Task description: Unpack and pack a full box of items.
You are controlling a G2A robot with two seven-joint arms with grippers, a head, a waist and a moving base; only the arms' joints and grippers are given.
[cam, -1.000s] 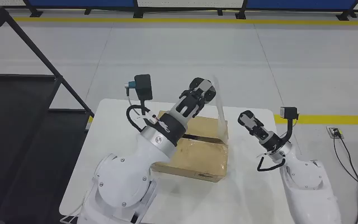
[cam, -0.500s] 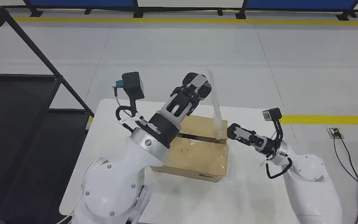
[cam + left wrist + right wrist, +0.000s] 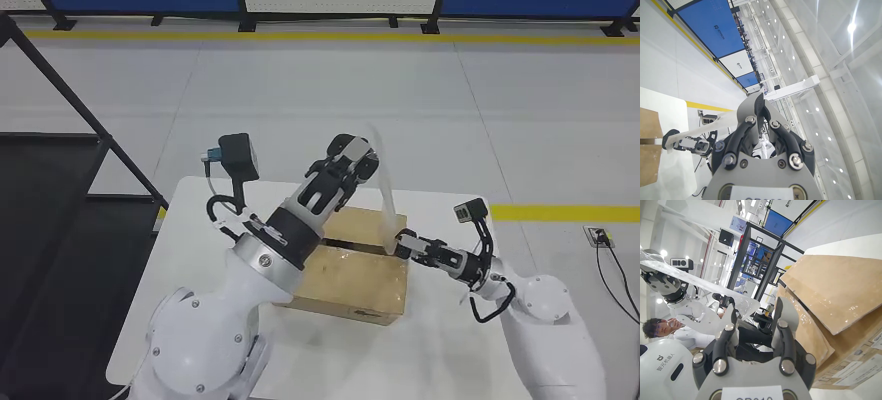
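Note:
A brown cardboard box with closed flaps sits in the middle of the white table. My left gripper is raised above the box's far side, shut on the upper end of a long clear tape strip. The strip runs down from that gripper to the box's right edge. My right gripper is at the strip's lower end beside the box. It is open, and the strip's loose end lies between its fingers.
A black metal frame stands off the table's left side. Bare table lies to the right of and in front of the box. A yellow floor line runs behind the right arm.
My right gripper has swung left, from over the table's right part to the box's right edge at the tape's lower end. The left gripper has shifted only slightly, still holding the strip.

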